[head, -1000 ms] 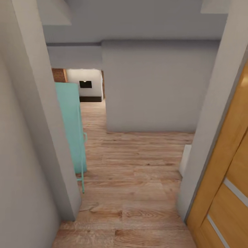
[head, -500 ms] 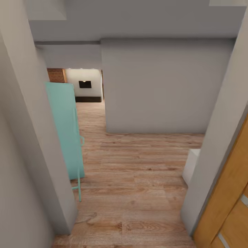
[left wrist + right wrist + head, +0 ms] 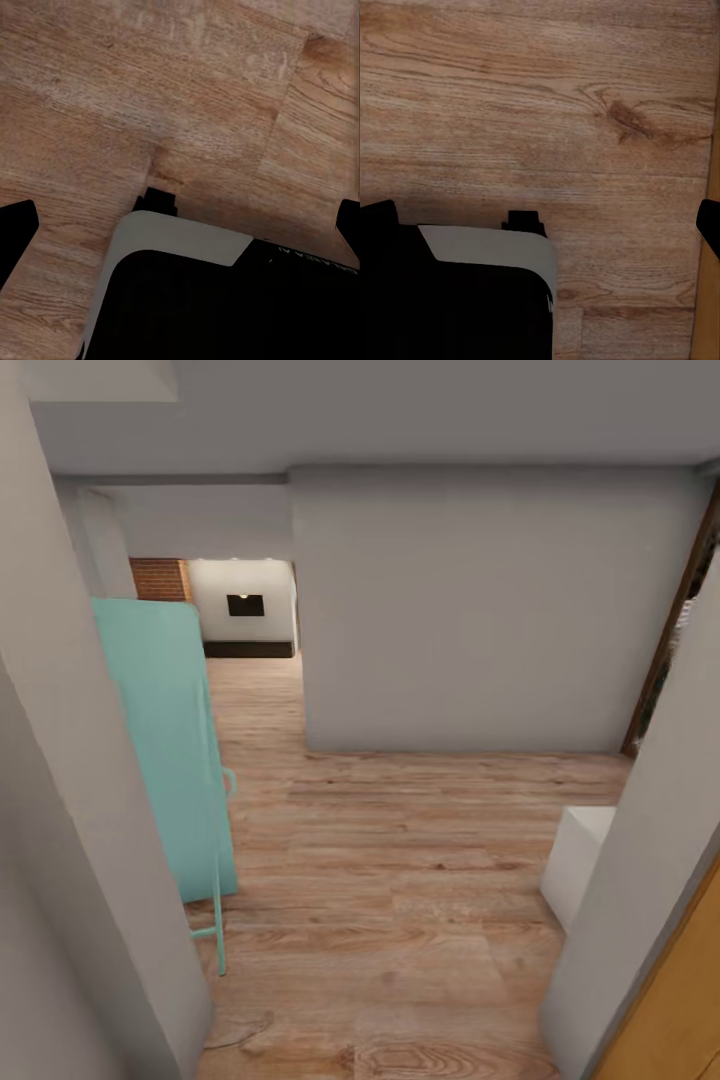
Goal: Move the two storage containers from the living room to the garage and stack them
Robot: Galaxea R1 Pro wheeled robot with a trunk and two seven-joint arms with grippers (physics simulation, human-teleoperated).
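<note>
1. The robot stands in a doorway facing a corridor of wood plank floor (image 3: 400, 860); the worst risk is clipping the near grey door jamb (image 3: 90, 840) on the left, since the gap looks tight
2. A teal folded frame (image 3: 165, 750) leans just beyond that jamb, its thin leg (image 3: 215, 900) jutting onto the floor, and a base hugging the left could snag it
3. A white box (image 3: 580, 860) sits low on the right, beside the right jamb (image 3: 640, 900) and the light-wood door (image 3: 670, 1010), narrowing the way
4. The storage containers are not yet reached; the living room (image 3: 245, 610), with brick and a dark bench, lies far ahead on the left
5. Left claw (image 3: 180, 225) and right claw (image 3: 540, 217): fingertips at the frame edges, apart, holding nothing
</note>
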